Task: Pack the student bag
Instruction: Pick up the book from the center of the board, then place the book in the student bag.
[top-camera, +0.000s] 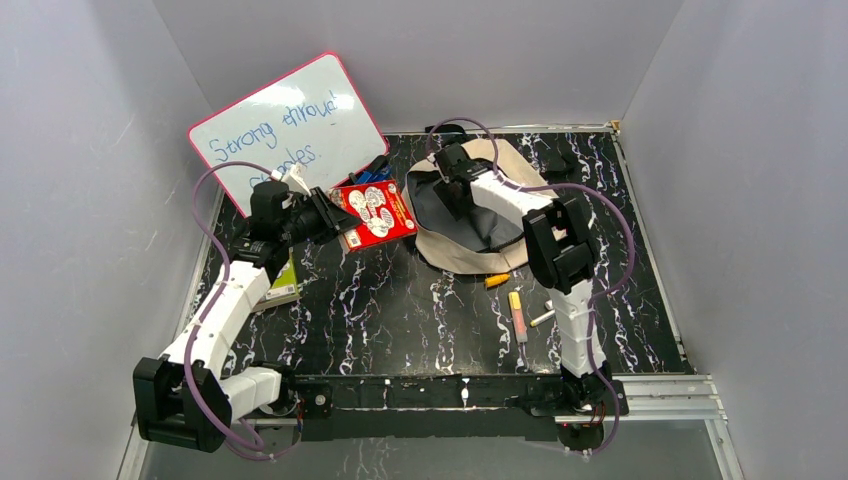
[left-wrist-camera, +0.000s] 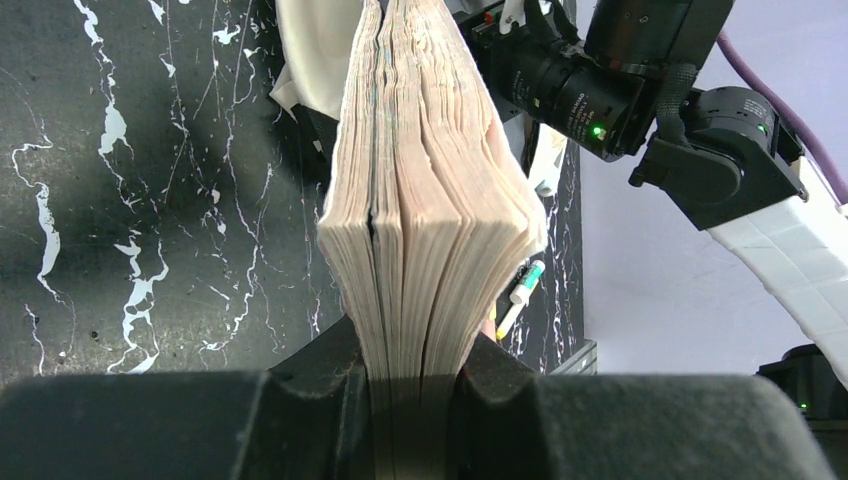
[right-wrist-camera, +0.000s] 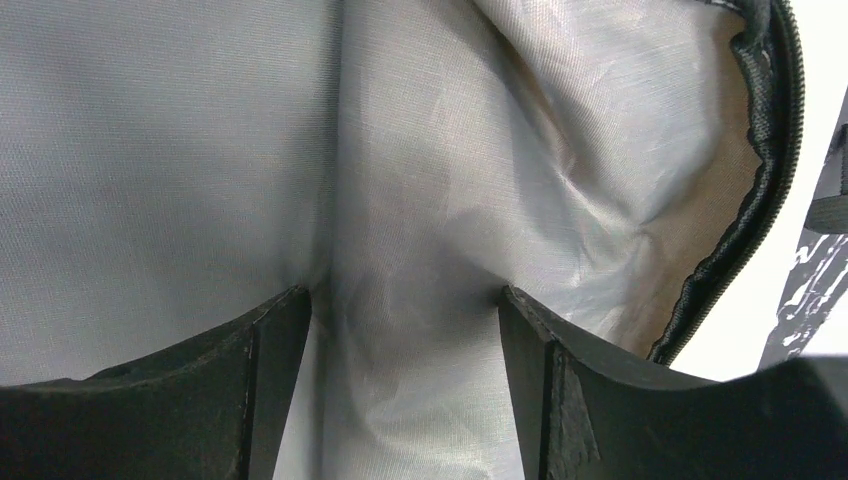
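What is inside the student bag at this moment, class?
Only grey lining and the open right gripper show inside the student bag. Anything deeper is hidden by the gripper and folded fabric.

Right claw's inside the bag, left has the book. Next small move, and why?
Probably close the right claw on the grey lining fold standing between its open jaws, to hold the student bag mouth open for the red book clamped in the left claw.

Setting: robotics lab test cell. Evidence: plain grey walls (top-camera: 90, 180) enclosing black marbled worktop (top-camera: 400, 320); left arm (top-camera: 222, 305) and right arm (top-camera: 578, 320) bolted to aluminium rail (top-camera: 670, 395).
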